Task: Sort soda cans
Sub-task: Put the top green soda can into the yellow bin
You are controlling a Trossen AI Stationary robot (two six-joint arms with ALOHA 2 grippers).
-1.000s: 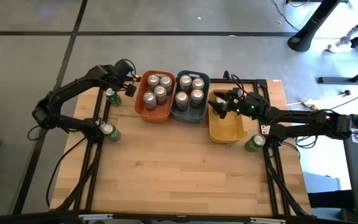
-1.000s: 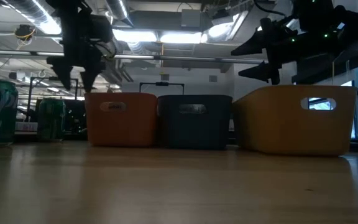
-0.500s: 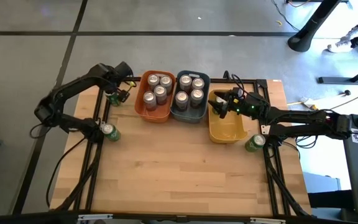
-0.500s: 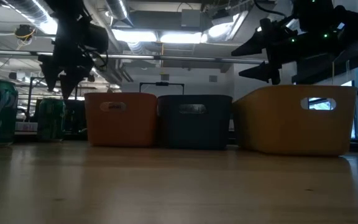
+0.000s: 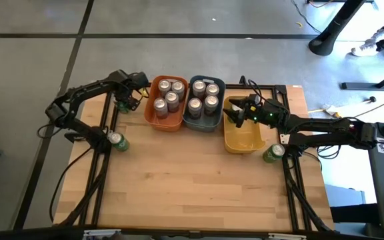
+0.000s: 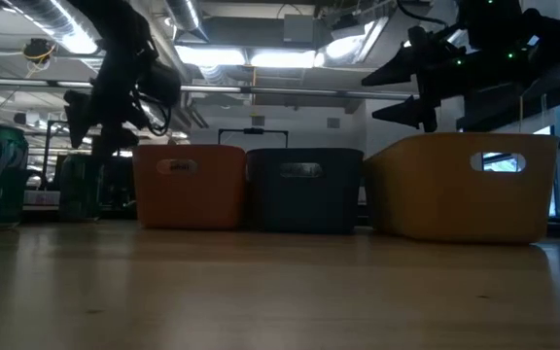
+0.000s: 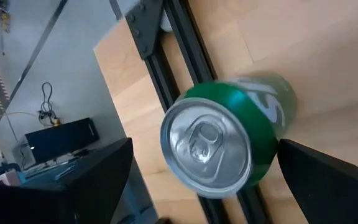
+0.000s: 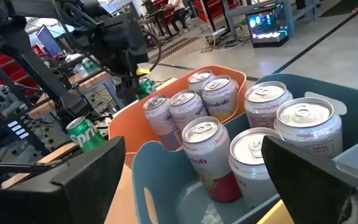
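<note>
A green soda can (image 7: 229,143) with a silver top stands on the table's far left, beside a black frame rail. My left gripper (image 5: 127,98) hangs open above it, slanting down, one finger on either side of the can and clear of it. A second green can (image 5: 117,140) stands nearer on the left edge, and a third (image 5: 272,153) at the right edge. My right gripper (image 5: 235,113) waits open and level above the far end of the yellow bin (image 5: 243,138).
The orange bin (image 5: 167,120) and the grey-blue bin (image 5: 204,122) stand side by side at the far edge, each holding several silver-topped cans (image 8: 207,140). Black frame rails (image 5: 102,167) run along both sides. The near half of the wooden table (image 5: 192,187) is bare.
My left gripper has come down toward the far-left green can, turning somewhat. Its fingers stay apart. The can has not moved.
</note>
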